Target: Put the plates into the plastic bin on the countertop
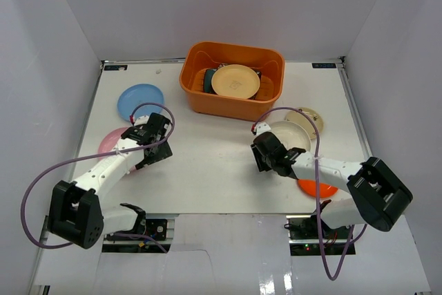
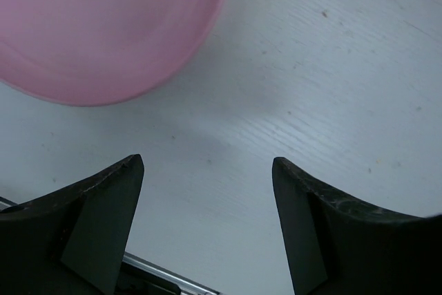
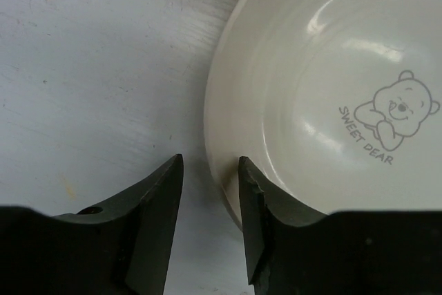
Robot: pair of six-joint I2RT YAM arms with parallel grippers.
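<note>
The orange plastic bin [image 1: 200,98] stands at the back of the white countertop [image 1: 207,170]. It holds a pale yellow plate [image 1: 235,81], a teal square plate [image 1: 206,79] and a dark plate edge [image 1: 268,85]. A blue plate [image 1: 140,101] and a pink plate [image 1: 108,143] lie at the left. A cream plate [image 1: 289,135], a tan plate [image 1: 311,119] and an orange plate [image 1: 316,188] lie at the right. My left gripper [image 2: 207,164] is open and empty over bare countertop beside the pink plate [image 2: 103,25]. My right gripper [image 3: 210,160] is narrowly open, its jaws straddling the rim of the cream plate [image 3: 331,101].
White upright walls close in the left, back and right sides. Metal rails [image 1: 352,112] edge the countertop. The right arm lies over part of the orange plate. A purple cable [image 1: 41,184] loops off the left arm.
</note>
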